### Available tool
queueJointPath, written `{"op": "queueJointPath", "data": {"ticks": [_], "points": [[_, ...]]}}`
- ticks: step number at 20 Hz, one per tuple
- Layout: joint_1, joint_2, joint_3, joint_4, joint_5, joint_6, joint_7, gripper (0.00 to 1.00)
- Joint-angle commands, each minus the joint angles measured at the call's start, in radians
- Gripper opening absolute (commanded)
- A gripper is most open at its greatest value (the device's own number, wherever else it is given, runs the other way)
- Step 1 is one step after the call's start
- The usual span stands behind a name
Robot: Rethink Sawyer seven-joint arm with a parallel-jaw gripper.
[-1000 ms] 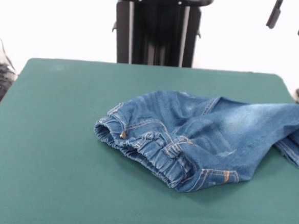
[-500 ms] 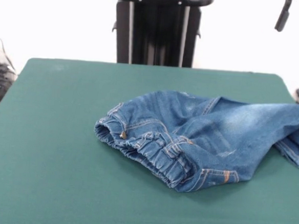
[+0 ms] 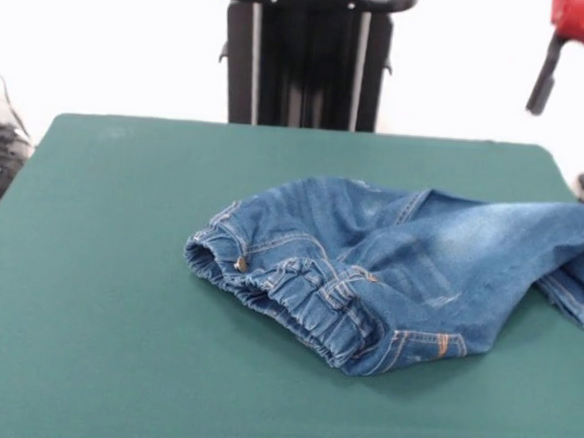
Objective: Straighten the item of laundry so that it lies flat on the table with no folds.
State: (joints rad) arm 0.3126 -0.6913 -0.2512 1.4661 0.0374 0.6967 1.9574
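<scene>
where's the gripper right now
In the front view the gripper hangs open at the upper right, above the table, clear of the jeans.

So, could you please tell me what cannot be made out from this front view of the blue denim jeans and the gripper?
- Blue denim jeans: the leg ends run past the picture's right edge in the front view, so how the hems lie is cut off.
- Underside of the jeans: hidden by the bunched top layer.
- Dark green felt-like table: its near edge is cut off at the bottom.
- Black two-fingered gripper: open, empty; the arm above is cut off.
</scene>
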Motion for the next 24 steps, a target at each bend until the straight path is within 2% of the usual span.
{"op": "queueJointPath", "data": {"ticks": [1, 12, 24], "points": [[-0.075, 0.164, 0.111, 0.034, -0.067, -0.156, 0.040, 1.00], [-0.229, 0.222, 0.217, -0.065, -0.129, -0.124, -0.110, 1.00], [-0.271, 0.207, 0.256, -0.010, -0.191, -0.209, -0.029, 1.00]]}}
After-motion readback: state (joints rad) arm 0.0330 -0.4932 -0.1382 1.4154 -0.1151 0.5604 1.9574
